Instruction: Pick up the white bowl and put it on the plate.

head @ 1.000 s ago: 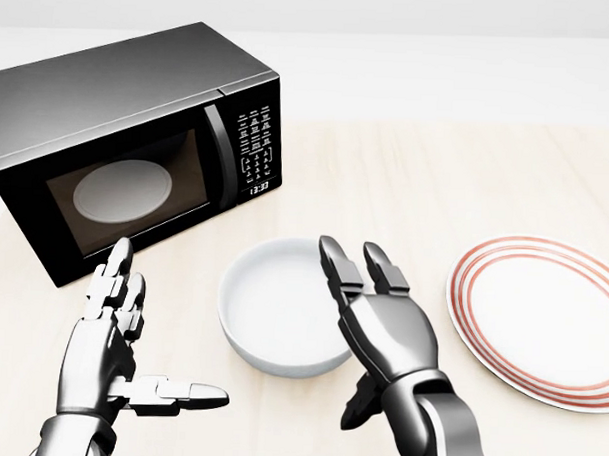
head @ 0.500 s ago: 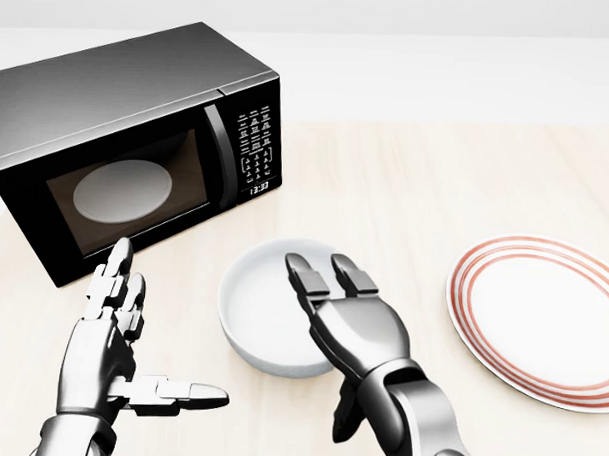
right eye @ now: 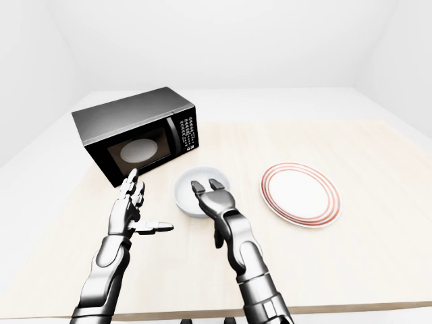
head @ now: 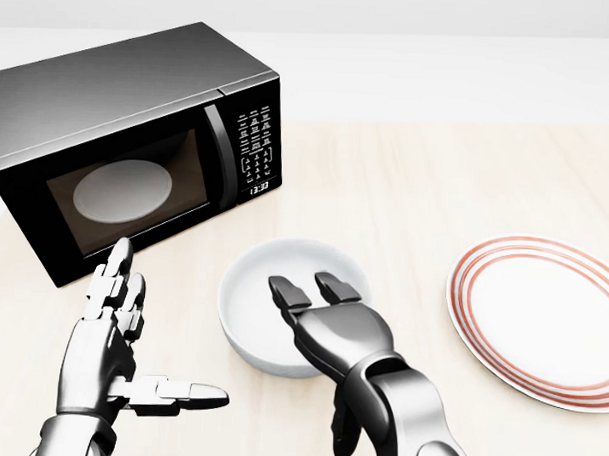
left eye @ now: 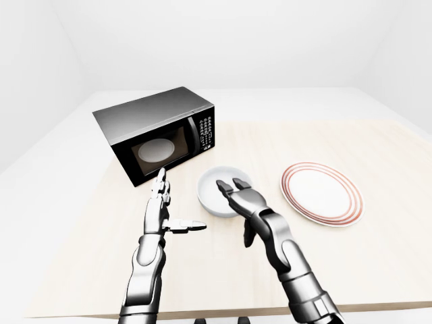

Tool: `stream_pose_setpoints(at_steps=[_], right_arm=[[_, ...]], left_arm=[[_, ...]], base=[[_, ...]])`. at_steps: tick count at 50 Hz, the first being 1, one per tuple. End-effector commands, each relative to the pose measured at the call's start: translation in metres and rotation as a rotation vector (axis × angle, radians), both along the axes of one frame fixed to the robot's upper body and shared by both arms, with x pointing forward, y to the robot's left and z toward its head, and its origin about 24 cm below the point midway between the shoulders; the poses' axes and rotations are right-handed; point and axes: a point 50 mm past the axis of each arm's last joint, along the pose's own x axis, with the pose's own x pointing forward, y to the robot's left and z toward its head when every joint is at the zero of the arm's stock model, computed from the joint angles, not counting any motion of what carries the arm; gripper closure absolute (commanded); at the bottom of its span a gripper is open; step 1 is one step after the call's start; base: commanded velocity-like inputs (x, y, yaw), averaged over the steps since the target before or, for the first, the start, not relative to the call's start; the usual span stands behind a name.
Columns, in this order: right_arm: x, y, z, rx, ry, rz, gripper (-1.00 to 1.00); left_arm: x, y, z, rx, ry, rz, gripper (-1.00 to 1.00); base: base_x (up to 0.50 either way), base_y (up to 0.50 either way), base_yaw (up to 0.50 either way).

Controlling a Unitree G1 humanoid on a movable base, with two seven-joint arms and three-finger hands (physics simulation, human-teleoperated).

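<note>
The white bowl (head: 272, 297) sits upright on the wooden table, in the lower middle of the head view. My right hand (head: 317, 308) is open, its fingers reaching over the bowl's near rim from below; its thumb hangs outside the bowl. The white plate with red rings (head: 542, 316) lies flat to the right of the bowl, apart from it. My left hand (head: 131, 332) is open, fingers straight, thumb pointing right, left of the bowl and clear of it.
A black microwave (head: 127, 147) with its door shut stands at the upper left, just beyond the bowl and my left hand. The wooden table (left eye: 378, 145) stretches on to the right and past the plate; its near edge (left eye: 216, 312) shows in the left-eye view.
My right hand has moved left and over the bowl, its fingers now above the bowl's inside. The left hand, bowl and plate have not moved.
</note>
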Motion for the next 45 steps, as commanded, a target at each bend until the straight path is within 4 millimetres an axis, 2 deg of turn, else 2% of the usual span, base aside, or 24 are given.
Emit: stream_pose_setpoints(at_steps=[1, 14, 45], right_arm=[[-0.002, 0.001, 0.002, -0.081, 0.102, 0.025, -1.00], [0.001, 0.005, 0.009, -0.099, 0.099, 0.042, -1.00], [0.011, 0.007, -0.002, -0.130, 0.155, 0.049, -1.00]], left_arm=[[0.000, 0.000, 0.000, 0.000, 0.000, 0.000, -1.00], [0.000, 0.000, 0.000, 0.000, 0.000, 0.000, -1.00], [0.000, 0.000, 0.000, 0.000, 0.000, 0.000, -1.00]], base=[[0.00, 0.00, 0.00], [0.00, 0.00, 0.00], [0.00, 0.00, 0.00]])
